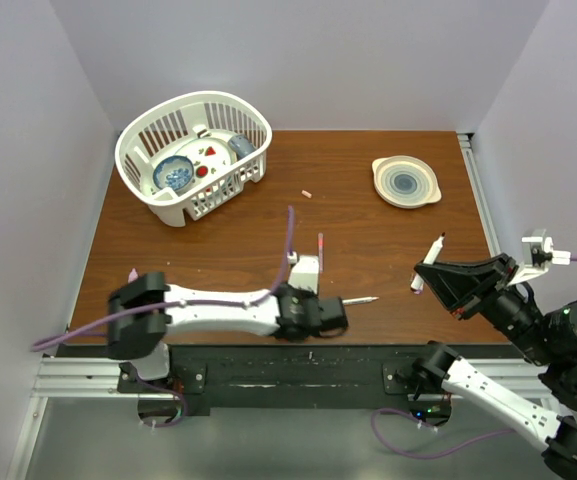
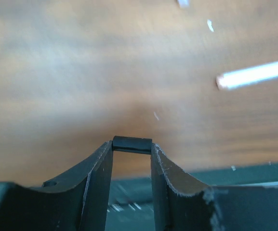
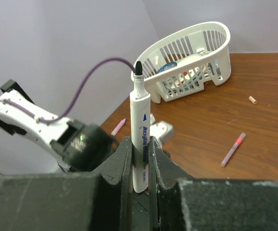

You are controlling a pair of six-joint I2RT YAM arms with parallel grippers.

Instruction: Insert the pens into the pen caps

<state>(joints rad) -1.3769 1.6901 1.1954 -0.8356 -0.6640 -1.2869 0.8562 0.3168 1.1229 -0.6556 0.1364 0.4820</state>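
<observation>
Right claw (image 3: 139,147) clamps the white pen (image 3: 140,113) by its barrel, likely light, stiff and slick; left claw (image 2: 132,150) pinches the tiny dark cap (image 2: 132,144).

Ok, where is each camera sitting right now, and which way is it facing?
Top external: above and behind the bases, looking down on the table; left arm and right arm both show.
Left wrist: low over the wood, looking past the left fingers, which pinch a dark cap.
Right wrist: looks past the right fingers, shut on a white pen, across to the basket; the left arm shows.
Shared: top and right wrist both show basket, white pen and a loose pink pen.
</observation>
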